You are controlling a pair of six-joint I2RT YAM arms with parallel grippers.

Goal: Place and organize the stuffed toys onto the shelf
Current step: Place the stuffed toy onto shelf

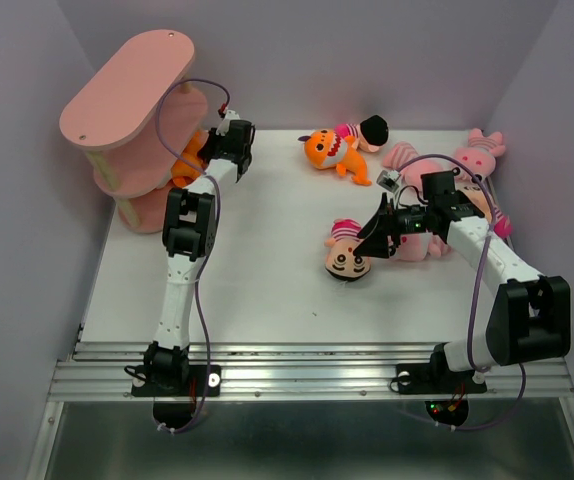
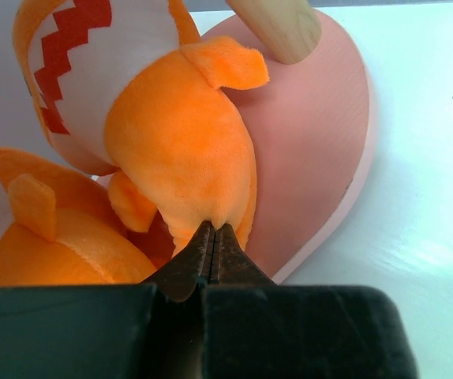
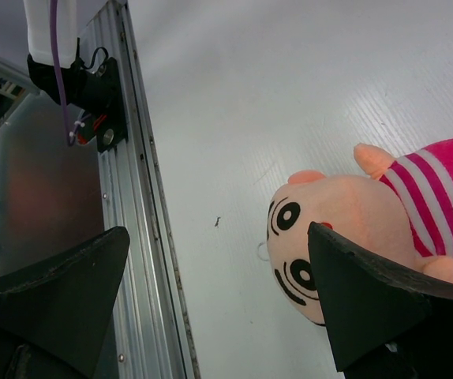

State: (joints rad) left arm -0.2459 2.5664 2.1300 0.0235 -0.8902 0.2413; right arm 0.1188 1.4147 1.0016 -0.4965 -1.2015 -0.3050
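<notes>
Left pincer (image 2: 213, 229): jaws shut tight, no gap showing. Tips sit at the bottom edge of an orange shark (image 2: 179, 142). Can't tell if a nip of fabric is caught or the tips just touch.
- Shark is directly ahead of the tips, leaning up and away, toothy white belly at upper left.
- Second orange toy (image 2: 53, 245) is low and to the left of the fingers, touching the first.
- Both are on a pink board of the shelf (image 2: 313, 142). Board runs ahead and right of the tips. Wooden post (image 2: 278, 28) is beyond, at top.

Right pincer (image 3: 219, 229): jaws at full spread, nothing held.
- Doll (image 3: 329, 237) lies face-up on the table (image 3: 290, 95). Its head is just inside the right finger, striped body trailing off to that side.
- Farther out, top view: another orange shark (image 1: 329, 150), a black-haired doll (image 1: 362, 130) and pink striped animals (image 1: 477, 150), all loose on the table, well apart from the shelf.

Step, my read: left arm is seating or nudging the shark on the low tier, right arm is lining up a pick on the doll.

Next needs:
- Left: ease back w/o dragging the plush off the board edge.
- Right: drop and centre over the doll's head or body, then close. It's soft, so take a deep bite.
</notes>
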